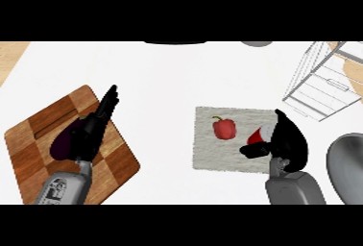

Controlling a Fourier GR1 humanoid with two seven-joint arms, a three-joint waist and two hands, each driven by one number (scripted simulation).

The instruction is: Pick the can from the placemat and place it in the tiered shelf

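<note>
The white surface (163,77) fills the view. On its left lies a wooden cutting board (35,144), a checkered pattern of light and dark squares. At the centre sits a pale, rough-textured square placemat (212,158). Far right stands the tiered shelf (319,86), made of thin white wire. A smooth grey rounded dish (347,163) shows at the right edge. The right robot hand (289,141) curls round the red can (260,135) at the placemat's right edge. The left robot hand (96,125) rests over the board with straight fingers, beside a dark purple eggplant (62,144). A glossy red pepper (224,128) lies just left of the can.
</note>
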